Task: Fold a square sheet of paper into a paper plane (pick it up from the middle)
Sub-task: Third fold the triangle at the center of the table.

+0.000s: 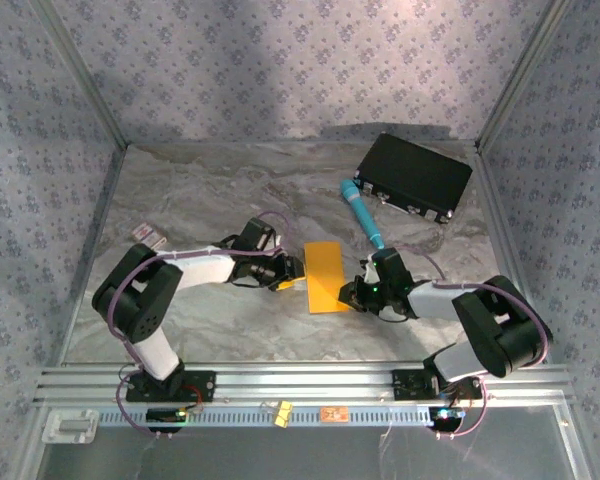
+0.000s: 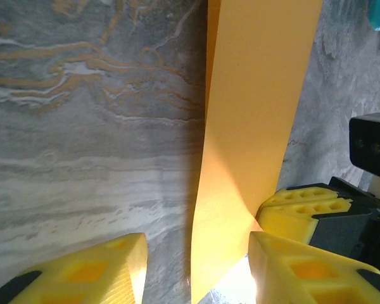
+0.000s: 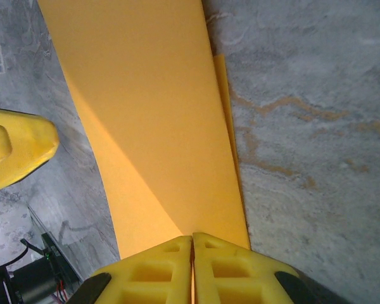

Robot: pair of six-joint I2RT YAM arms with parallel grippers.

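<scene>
**Left pinch on the doubled sheet: close slow, centred, layers flush**

right gripper (image 3: 192, 266) is clamped tight on the square sheet of paper (image 3: 145, 114); the near edge is nipped between its pads and the sheet runs straight out ahead of the fingertips, apparently bowed up a little off the table (image 3: 316, 126)

left gripper (image 2: 196, 272) is half open, one finger on each side of the sheet's edge; there is a clear gap on one side and the paper sits just beside the other pad; no grip yet as far as I can tell

the sheet looks doubled over; a thin strip of second layer peeks past the top layer on the side away from the left fingers, so the edges aren't flush

my read: the step is a second hold with the left, opposite the right, to set up the crease

- centre the left fingers on the edge first; otherwise the nearer pad shoves the paper sideways as it closes
- close slowly; the right hold is the anchor, so no regrip there
- the two sets of fingertips sit across the sheet from each other; watch for pad-on-pad contact if they come closer
- no pulling apart once both hold; thin paper slips or tears
- fix the layer offset before pressing, or the crease locks it in
</scene>
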